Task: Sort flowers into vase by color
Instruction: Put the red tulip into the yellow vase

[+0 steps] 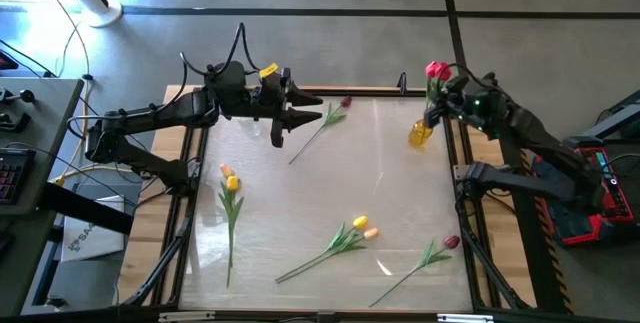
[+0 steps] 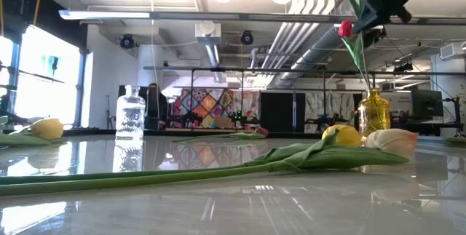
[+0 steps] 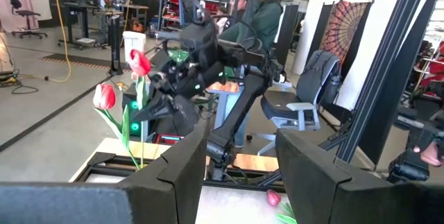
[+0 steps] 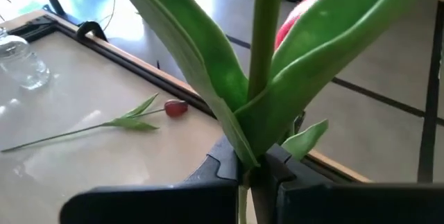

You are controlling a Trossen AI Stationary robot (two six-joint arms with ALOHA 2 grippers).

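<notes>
Red tulip [image 4: 305, 16] upright in right end effector [image 4: 253, 172]

My right claw [image 1: 447, 96] pinches red tulip [image 1: 436, 70] at 2 o'clock over yellow vase [image 1: 421, 131]; six tulips lie flat.

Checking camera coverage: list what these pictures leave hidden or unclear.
- Clear vase: mostly covered by the left gripper in the high view.
- Yellow vase: its base is hidden behind tulip heads in the low view.
- Red tulip held by the right gripper: its head is beyond the top edge of the right wrist view.
</notes>
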